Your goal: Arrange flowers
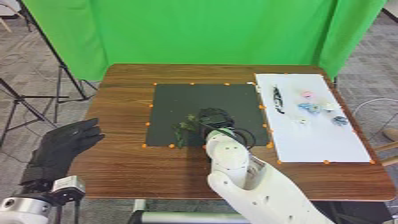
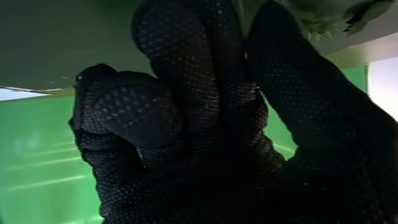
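Over the black mat with the right robot hand, close by green sprigs, can't tell if gripping. Lying open with the left robot hand, at the table's left edge. Spotting pink and blue flowers on white sheet.

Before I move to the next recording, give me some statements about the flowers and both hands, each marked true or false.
1. The right hand is over the dark rectangular mat. True.
2. The leafy green sprig is over the white rectangular sheet. False: it is over the dark mat, to the left of the right hand.
3. A small pink flower is on the white rectangular sheet. True.
4. The left hand is over the white sheet. False: it is at the left edge of the brown wooden table.
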Controlling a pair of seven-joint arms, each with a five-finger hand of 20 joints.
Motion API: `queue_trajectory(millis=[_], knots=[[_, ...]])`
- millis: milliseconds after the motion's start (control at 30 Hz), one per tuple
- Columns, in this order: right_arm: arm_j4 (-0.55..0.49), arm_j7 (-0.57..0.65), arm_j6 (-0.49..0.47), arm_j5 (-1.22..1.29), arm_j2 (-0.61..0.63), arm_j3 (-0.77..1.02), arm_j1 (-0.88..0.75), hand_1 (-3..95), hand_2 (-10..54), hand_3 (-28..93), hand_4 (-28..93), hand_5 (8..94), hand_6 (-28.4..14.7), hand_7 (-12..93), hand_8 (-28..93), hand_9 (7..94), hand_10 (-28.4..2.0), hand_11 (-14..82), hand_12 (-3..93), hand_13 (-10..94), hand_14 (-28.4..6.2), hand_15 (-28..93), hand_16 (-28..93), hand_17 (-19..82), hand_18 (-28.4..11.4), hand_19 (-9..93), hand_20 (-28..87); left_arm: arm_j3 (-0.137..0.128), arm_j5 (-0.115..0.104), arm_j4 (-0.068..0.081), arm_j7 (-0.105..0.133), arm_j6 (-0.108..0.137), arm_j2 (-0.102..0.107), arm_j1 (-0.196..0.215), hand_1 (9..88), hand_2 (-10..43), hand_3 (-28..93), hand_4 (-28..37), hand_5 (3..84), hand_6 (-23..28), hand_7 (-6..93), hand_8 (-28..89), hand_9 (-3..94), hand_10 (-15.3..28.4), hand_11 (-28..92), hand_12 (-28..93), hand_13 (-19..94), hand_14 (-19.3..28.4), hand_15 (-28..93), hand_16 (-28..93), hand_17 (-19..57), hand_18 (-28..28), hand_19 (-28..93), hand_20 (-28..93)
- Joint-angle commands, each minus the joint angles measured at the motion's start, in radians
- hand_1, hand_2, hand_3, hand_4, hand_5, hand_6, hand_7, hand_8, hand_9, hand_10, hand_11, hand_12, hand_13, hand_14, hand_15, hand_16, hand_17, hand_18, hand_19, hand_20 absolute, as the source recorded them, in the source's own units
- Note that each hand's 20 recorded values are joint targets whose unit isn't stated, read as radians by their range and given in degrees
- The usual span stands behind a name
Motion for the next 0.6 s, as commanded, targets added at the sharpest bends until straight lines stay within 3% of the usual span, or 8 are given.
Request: queue_trajectory(millis=[33,200,500,600], knots=[[-0.016,0.014,-0.036,0.016,-0.024,0.021,-0.013,35.4,-0.5,74,-21,85.0,-3.9,31,-8,86.7,-15.8,39.6,24.1,79,-12.5,70,24,38,-28.4,93,16,-0.001,0.005,-0.003,-0.009,0.001,-0.001,0.011,26.9,5.9,83,-13.8,45.5,13.8,13.4,-8,37.7,22.1,35,9,27,28.3,58,-12,-9.9,21.3,56,11],[-0.018,0.012,-0.019,0.021,-0.024,0.02,-0.013,34.4,-0.2,74,-21,84.6,-4.1,30,-8,86.3,-16.2,39.2,24.0,79,-12.8,69,24,38,-28.4,93,15,0.009,0.006,0.0,-0.009,0.001,0.003,0.002,27.0,6.0,83,-13.8,45.5,13.8,13.5,-8,37.7,22.0,35,9,27,28.2,58,-12,-10.0,21.2,56,11],[-0.043,0.037,-0.009,0.055,0.0,0.003,0.01,33.0,-0.2,73,-21,84.4,-4.2,30,-8,86.4,-16.4,39.3,23.6,79,-12.9,69,24,38,-28.4,93,13,0.0,0.004,-0.003,-0.006,0.0,0.0,0.014,27.1,6.1,83,-13.6,45.5,13.8,13.5,-8,37.8,22.1,35,9,27,28.2,58,-12,-10.0,21.2,56,11],[-0.072,0.036,-0.012,0.07,0.014,0.003,0.016,32.7,-0.1,73,-21,84.6,-4.4,30,-8,86.4,-16.6,39.1,23.7,79,-13.0,69,24,38,-28.4,93,12,-0.018,0.001,-0.012,0.0,0.008,-0.006,0.043,27.2,6.0,83,-13.6,45.5,13.8,13.5,-8,37.8,22.0,35,9,27,28.2,58,-12,-9.9,21.2,56,11]])
